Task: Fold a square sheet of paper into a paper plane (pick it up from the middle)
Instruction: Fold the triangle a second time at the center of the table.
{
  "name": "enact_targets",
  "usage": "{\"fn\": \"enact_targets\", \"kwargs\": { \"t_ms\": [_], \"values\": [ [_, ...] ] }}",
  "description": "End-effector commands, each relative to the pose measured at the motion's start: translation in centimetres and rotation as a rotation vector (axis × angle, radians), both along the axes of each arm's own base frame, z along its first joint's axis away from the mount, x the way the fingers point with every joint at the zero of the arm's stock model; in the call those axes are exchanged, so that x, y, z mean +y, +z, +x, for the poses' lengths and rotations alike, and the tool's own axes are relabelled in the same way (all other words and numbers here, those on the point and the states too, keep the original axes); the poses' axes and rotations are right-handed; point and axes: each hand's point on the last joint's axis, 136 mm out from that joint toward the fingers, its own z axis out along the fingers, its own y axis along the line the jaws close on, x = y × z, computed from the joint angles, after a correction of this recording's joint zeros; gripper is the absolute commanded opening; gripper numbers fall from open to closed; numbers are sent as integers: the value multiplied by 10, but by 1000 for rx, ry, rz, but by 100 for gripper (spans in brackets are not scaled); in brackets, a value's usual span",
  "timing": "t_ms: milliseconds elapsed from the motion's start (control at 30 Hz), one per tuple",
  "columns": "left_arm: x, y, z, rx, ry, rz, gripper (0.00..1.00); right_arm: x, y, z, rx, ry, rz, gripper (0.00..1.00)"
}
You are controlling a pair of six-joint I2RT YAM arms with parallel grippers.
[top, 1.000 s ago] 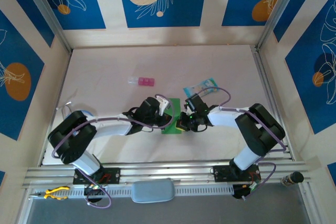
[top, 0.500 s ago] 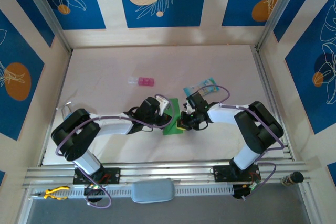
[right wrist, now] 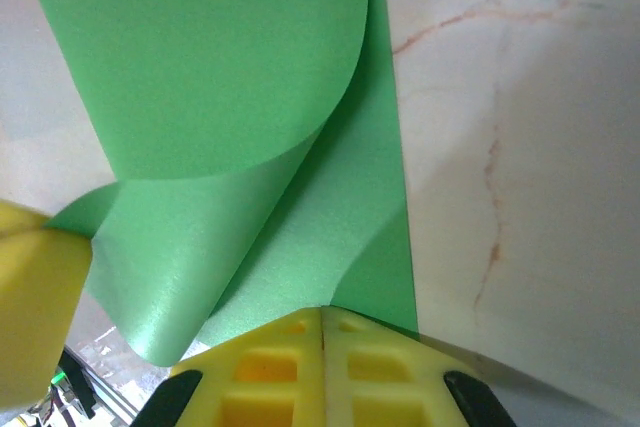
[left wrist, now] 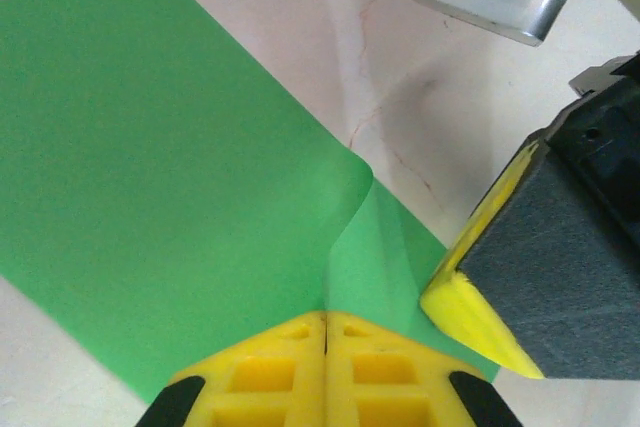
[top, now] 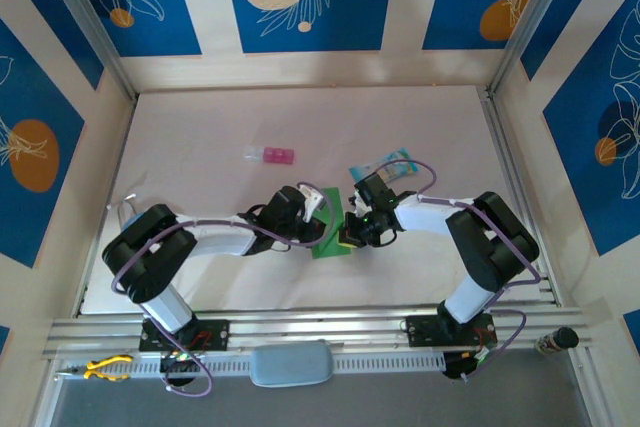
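The square sheet of paper is bright green and lies partly folded on the table between both arms. In the left wrist view the sheet spreads flat, with a raised crease running straight into the seam of my left gripper, whose yellow jaws are pressed together on the paper. The right wrist view has one flap of the sheet curling up and over, its lower part pinched in my right gripper, also shut. From above, the left gripper and right gripper nearly touch. The paper plane is still being folded.
A small pink block lies behind the arms to the left. A pale blue printed packet sits just behind the right wrist. Yellow pliers rest on the rail outside the table. Blue patterned walls enclose the table.
The left arm's elbow has shifted a little right and both wrists edged slightly away from the bases. Both grippers stay shut on the green sheet at about the same spot.
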Motion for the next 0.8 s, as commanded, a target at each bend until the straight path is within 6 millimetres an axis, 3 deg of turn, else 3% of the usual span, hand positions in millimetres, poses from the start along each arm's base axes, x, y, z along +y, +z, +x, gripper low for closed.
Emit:
{"fn": "enact_targets", "kwargs": {
  "t_ms": [0,767],
  "values": [
    [3,3,13,-78,-6,35,0,-17,-16,-11,61,-7,-90,1],
    [6,-8,24,-154,-26,114,1,-16,-15,-11,67,-8,-86,1]
  ]
}}
